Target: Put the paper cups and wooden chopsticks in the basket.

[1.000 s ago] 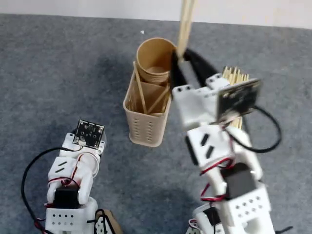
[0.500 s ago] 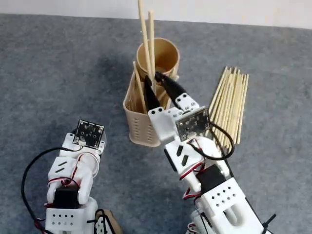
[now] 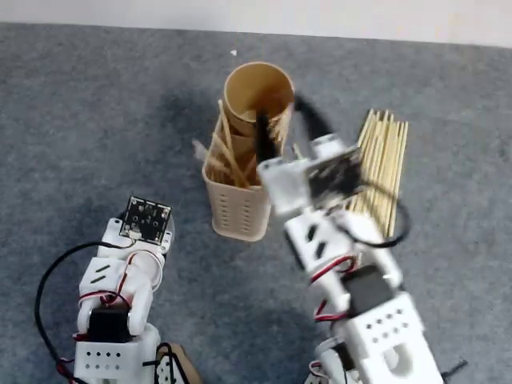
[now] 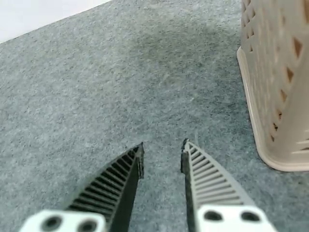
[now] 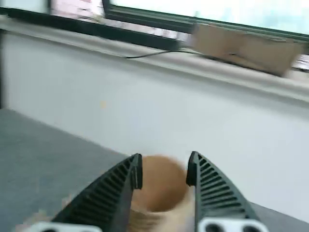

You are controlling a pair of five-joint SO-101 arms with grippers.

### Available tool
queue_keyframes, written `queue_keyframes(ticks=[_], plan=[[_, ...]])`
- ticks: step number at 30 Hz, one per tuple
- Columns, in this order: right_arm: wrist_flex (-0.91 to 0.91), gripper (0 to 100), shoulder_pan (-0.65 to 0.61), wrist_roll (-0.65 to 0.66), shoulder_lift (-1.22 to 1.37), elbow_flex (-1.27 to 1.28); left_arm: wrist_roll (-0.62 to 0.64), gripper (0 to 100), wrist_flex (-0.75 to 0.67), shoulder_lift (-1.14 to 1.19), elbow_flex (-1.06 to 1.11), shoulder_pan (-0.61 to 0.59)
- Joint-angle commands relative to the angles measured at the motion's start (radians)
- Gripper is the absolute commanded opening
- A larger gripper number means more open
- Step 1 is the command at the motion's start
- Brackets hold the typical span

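A beige slotted basket (image 3: 237, 210) stands mid-table with stacked paper cups (image 3: 258, 94) in its far end and a few wooden chopsticks (image 3: 228, 152) leaning in its near part. A bundle of loose chopsticks (image 3: 382, 172) lies on the grey mat to its right. My right gripper (image 3: 284, 132) hovers open over the basket's right side by the cups, with nothing between its fingers; its own view shows the cup (image 5: 161, 186) beyond the fingertips (image 5: 162, 170). My left gripper (image 4: 161, 154) stands open low over the mat, with the basket wall (image 4: 280, 82) to one side.
The grey mat (image 3: 96, 120) stretches free to the left of the basket. The left arm's body (image 3: 120, 280) is at the front left. A white wall (image 5: 169, 101) and a window sill run beyond the table's far edge.
The right gripper carried two chopsticks over the basket, let them go into it and opened. The right arm is still over the basket. The left arm kept still.
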Motion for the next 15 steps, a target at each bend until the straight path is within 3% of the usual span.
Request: queue_keyframes(ticks=[1, 7, 12, 15], plan=[[0.222, 15.9, 0.214, 0.009, -0.015, -0.185, -0.011, 16, -0.017, -0.002, 0.018, 0.015], [0.420, 15.9, 0.513, 0.011, 0.094, -0.255, -0.011, 16, -0.017, -0.002, 0.018, 0.015], [0.472, 15.9, 0.565, 0.018, 0.387, -0.203, -0.011, 16, -0.017, -0.002, 0.018, 0.015], [0.470, 15.9, 0.581, 0.103, 0.596, -0.205, -0.011, 16, -0.017, -0.002, 0.018, 0.015]])
